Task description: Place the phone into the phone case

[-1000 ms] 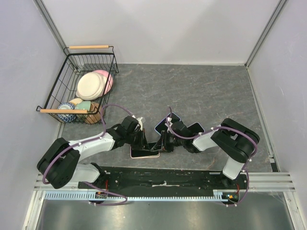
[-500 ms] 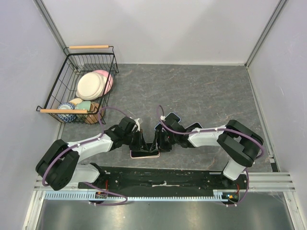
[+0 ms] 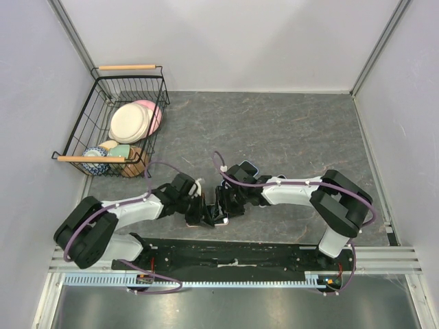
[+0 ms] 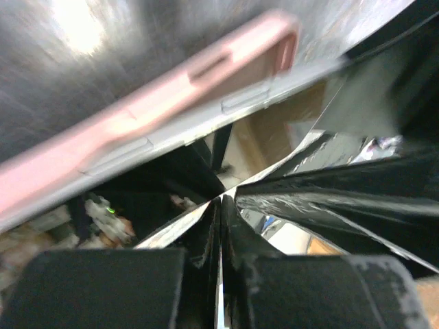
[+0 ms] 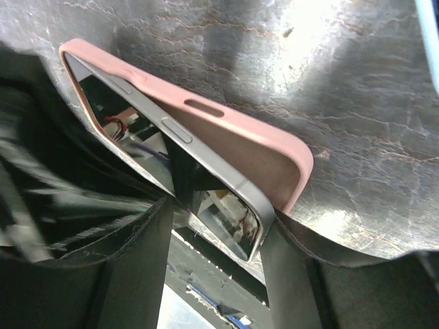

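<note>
though askew, phone (image 5: 221,205) lengthwise along its pink case (image 5: 241,130)

The view was blurred. A pink phone case (image 4: 137,103) ran on a slant from lower left to upper right over the grey marbled surface (image 4: 82,55). Just beneath it lay the grey edge of the phone (image 4: 185,130), side buttons showing, its glossy face full of dark reflections. At the bottom, the left end effector (image 4: 220,205) had its fingers (image 4: 116,288) pressed together with no gap, tips close against that face.
</note>
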Tool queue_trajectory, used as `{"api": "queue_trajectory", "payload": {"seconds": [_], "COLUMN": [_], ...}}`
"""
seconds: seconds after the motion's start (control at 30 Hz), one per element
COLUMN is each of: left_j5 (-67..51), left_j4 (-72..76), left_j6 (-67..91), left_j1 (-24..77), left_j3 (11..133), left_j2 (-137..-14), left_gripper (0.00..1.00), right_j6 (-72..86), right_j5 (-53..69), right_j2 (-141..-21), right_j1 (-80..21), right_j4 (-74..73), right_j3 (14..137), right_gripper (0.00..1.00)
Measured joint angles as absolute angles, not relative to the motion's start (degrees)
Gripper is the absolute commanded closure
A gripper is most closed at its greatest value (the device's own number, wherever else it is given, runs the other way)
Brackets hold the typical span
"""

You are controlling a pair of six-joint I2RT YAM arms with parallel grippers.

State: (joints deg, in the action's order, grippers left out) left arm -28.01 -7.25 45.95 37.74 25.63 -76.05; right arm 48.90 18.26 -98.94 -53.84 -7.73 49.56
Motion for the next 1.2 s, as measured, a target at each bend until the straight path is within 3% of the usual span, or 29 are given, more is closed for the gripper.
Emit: {"api": "queue_trajectory", "payload": {"seconds": [0.17,0.5,0.93,1.2], "left_j5": [-33.34,-32.95,-15.25,-14.15], "left_j4": [-6.26,-6.37,-16.36,-16.91], "left_j6": [47.42,47.40,46.83,46.19], "left_j1": [41.08,41.21,39.79,39.38], "left_j3": [23.90,23.94,27.51,29.91], "left_j2": [-81.12,-80.71,-62.87,-70.15], "left_gripper": [0.98,0.98,0.98,0.98], "right_j6": [47.53,44.75,42.61,42.00], "right_j5": [13.04,6.90,6.35,6.24], "right_j2": [-99.85,-101.60,-102.87,-104.38], "right_j1": [-56.53,-59.48,-60.03,-60.14], "right_j4": [-14.57,-23.68,-26.57,-29.45], "right_j3": [54.13,60.29,62.65,65.10], "right_gripper": [0.38,0.36,0.34,0.30]}}
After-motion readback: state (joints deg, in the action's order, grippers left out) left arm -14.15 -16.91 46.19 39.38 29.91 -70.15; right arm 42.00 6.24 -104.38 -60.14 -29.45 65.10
